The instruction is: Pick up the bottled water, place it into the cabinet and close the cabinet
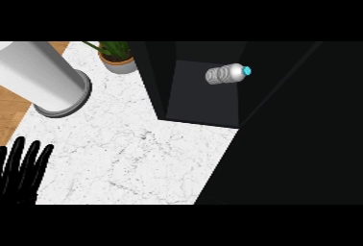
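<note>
White-ribbed water bottle (227,74) already lies inside the dark cabinet (205,103), so closing the door comes next; left hand (22,168) rests open, straight-fingered, holding nothing.

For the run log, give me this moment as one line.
bottle: lying inside cabinet | door: open | left hand: open, resting lower left | right hand: out of view

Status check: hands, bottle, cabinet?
Left hand open, resting at lower left edge. Right hand not in view. Bottled water lying inside the cabinet. Cabinet not yet closed; nothing visibly in the way.
</note>
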### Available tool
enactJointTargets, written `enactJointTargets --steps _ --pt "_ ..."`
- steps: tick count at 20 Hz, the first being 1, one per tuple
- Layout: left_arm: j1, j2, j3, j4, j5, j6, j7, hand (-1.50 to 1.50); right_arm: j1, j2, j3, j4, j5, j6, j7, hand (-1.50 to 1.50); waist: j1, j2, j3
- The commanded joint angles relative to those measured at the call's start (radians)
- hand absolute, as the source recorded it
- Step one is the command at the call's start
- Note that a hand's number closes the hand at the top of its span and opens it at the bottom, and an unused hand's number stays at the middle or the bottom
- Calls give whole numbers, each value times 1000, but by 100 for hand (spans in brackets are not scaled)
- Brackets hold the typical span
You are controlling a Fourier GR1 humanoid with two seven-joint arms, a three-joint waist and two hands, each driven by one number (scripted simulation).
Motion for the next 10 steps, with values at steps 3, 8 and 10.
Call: enactJointTargets --steps 3,8,10 --pt "6 8 1 -6 4 -24 -2 -150 -93 105 -144 151 31 -233 -17 150 3 14 8" --pt "6 13 -7 5 3 -44 3 -150 -255 107 -240 312 4 -338 -46 150 35 15 11" --pt "-12 12 4 5 17 -44 11 -150 -357 108 -240 380 -4 -435 -59 150 38 12 12"
